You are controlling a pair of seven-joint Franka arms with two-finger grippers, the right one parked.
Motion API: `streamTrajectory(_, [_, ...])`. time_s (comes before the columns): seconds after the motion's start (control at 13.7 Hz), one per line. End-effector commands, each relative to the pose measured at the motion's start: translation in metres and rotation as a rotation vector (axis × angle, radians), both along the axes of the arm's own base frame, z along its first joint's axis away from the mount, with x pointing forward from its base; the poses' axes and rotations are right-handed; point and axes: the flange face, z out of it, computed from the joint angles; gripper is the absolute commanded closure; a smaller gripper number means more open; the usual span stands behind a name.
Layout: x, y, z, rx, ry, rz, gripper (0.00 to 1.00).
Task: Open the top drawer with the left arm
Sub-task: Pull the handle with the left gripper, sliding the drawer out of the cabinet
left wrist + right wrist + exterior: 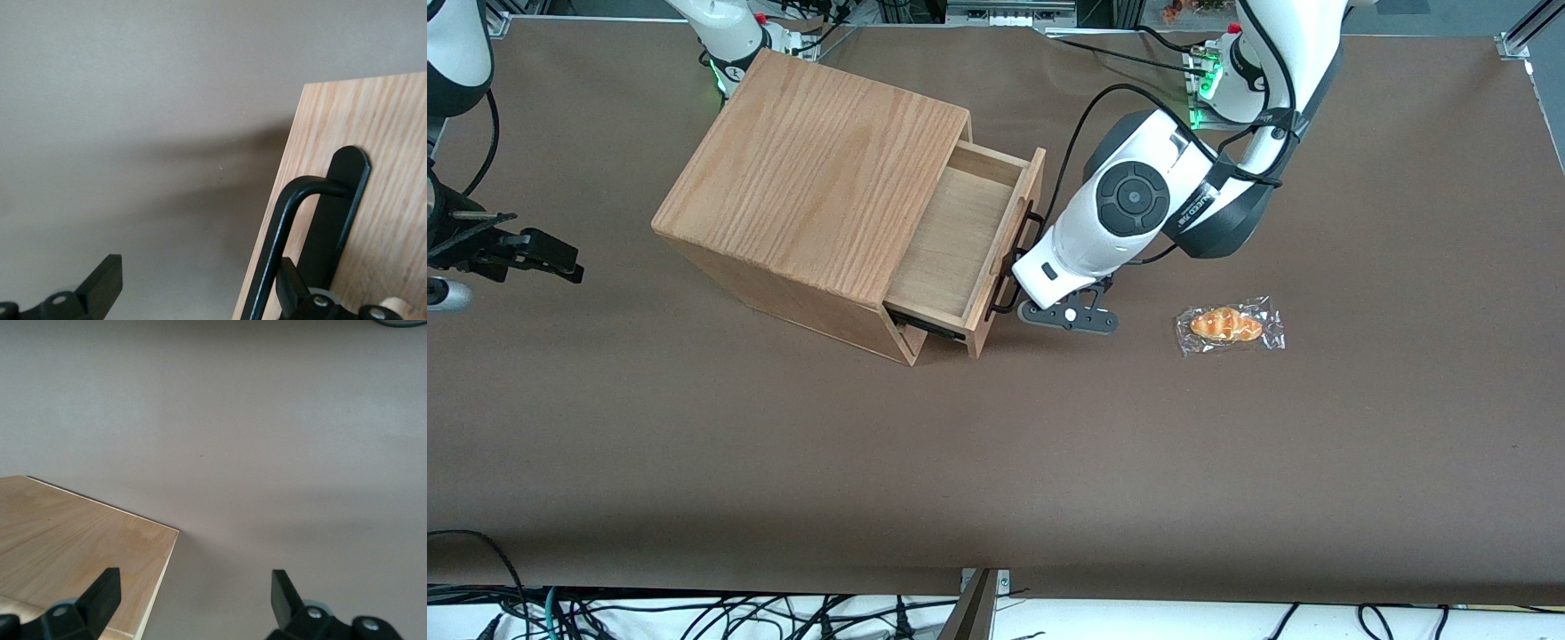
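The small black two-finger gripper (1021, 283) of the bulky white left arm (1138, 200), just right of centre in the front view, has its fingers (100, 283) spread wide, one hooked inside the thin black metal bar handle (1016, 260). The shallow light-wood top drawer (966, 249) stands pulled out from the oak-grain cube cabinet (809, 178). A wrapped golden croissant (1227, 324) lies at mid-right on the brown table (996, 462).

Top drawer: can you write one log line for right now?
top drawer: pulled partly out, inside empty | hand: open, one finger inside handle | wrapped bread: on table
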Motion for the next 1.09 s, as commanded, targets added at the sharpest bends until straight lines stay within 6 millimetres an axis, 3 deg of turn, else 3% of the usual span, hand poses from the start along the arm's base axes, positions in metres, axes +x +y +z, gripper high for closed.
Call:
streamTrajectory(0.0, [0.01, 0.041, -0.004, 0.054, 0.016, -0.013, 0.0])
streamTrajectory(1.02, [0.015, 0.056, 0.009, 0.069, 0.014, -0.018, 0.0])
